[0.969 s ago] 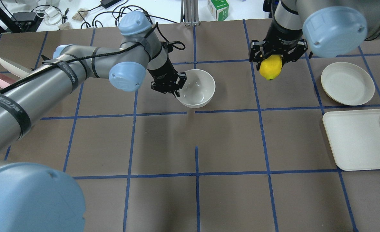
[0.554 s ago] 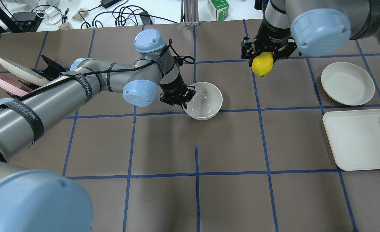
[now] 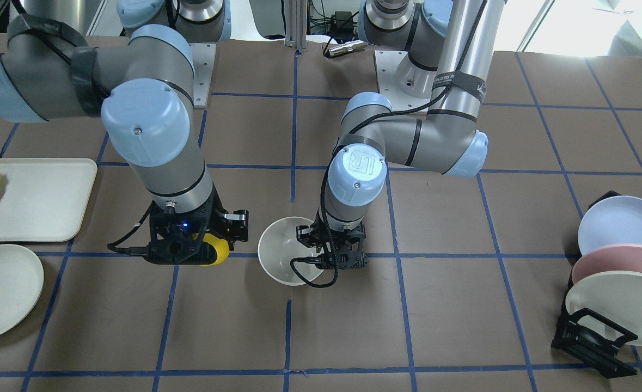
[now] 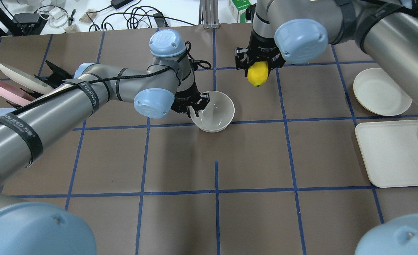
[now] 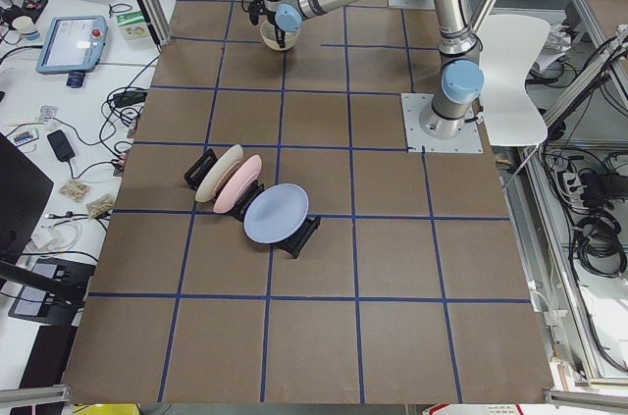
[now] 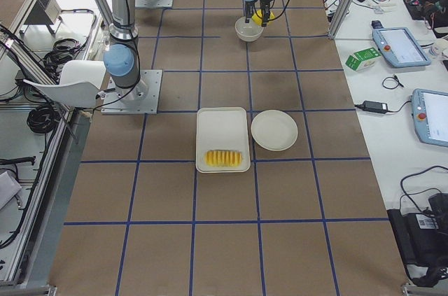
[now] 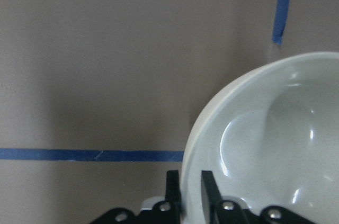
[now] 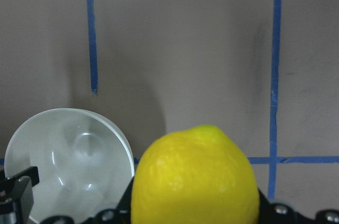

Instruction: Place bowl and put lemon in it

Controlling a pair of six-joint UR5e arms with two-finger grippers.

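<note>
Brown paper gridded with blue tape covered the table [image 4: 180, 156]. Nearest, at the right edge, lay a white tray [image 4: 389, 152]. Beyond it, mid-table, the bowl [image 4: 216, 113] stood upright over a tape line, its left rim pinched by the left gripper [image 4: 195, 112], one finger inside, one outside. Farther back and to the right, the right gripper [image 4: 258, 69] hung above the paper, clamped around the lemon [image 4: 257, 75], tip down, apart from the bowl

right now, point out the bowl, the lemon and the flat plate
bowl [image 4: 217, 112], overhead exterior view, on its glossy inside
lemon [image 4: 258, 73], overhead exterior view, on its yellow middle
flat plate [image 4: 381, 91], overhead exterior view, on its bare middle
</note>
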